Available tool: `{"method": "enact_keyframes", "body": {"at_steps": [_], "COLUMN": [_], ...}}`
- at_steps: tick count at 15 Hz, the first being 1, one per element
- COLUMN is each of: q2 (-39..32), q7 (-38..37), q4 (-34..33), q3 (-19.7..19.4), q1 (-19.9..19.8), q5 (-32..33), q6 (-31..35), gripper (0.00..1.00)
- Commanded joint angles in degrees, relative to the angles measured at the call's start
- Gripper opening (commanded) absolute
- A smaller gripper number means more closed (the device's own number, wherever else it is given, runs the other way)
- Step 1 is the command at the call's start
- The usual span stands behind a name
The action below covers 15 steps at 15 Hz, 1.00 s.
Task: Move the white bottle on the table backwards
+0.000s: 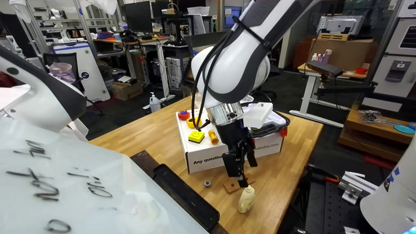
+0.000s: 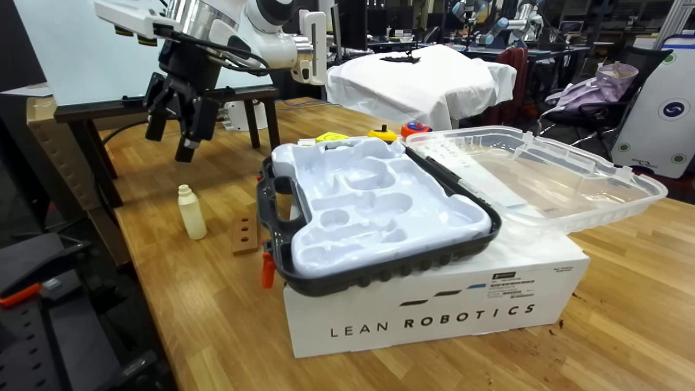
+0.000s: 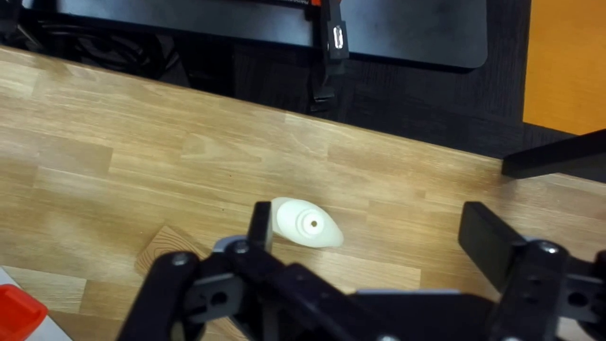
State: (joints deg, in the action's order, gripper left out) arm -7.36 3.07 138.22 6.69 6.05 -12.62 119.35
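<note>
The white bottle (image 1: 247, 202) is small and cream-coloured, and stands upright on the light wooden table (image 1: 146, 130). Both exterior views show it; the wrist view looks down on the bottle (image 3: 296, 220). My gripper (image 2: 170, 142) hangs above the table, higher than the bottle (image 2: 193, 216) and apart from it, with its jaws spread and nothing held. In the wrist view the bottle appears toward the left side of the wide gap of the gripper (image 3: 371, 225), its left end partly covered by the left finger (image 3: 260, 225).
A wooden block with holes (image 2: 245, 249) lies beside the bottle. Past it stands a white box (image 2: 434, 326) carrying an open lidded tray (image 2: 374, 206) and small toys. A small grey ring (image 1: 207, 184) and a whiteboard (image 1: 97, 182) are nearby. The table's edge runs close to the bottle.
</note>
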Motion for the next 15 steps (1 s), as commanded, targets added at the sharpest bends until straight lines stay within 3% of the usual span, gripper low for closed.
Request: {"method": "enact_keyframes", "body": {"at_steps": [1,4,9,15], "q2": [0.02,0.14,-0.58,-1.04], "q7": [-0.01,-0.35,0.96,18.84], "q4": [-0.08,0.18,2.81,6.1], "q3": [0.06,0.12,0.77,3.25], "q1": [-0.07,0.21,1.31,-0.2], "q5": [0.04,1.26,8.6,-1.8], "q6": [-0.09,0.48,8.67,13.76], "gripper": [1.0,1.0,1.0,1.0]}}
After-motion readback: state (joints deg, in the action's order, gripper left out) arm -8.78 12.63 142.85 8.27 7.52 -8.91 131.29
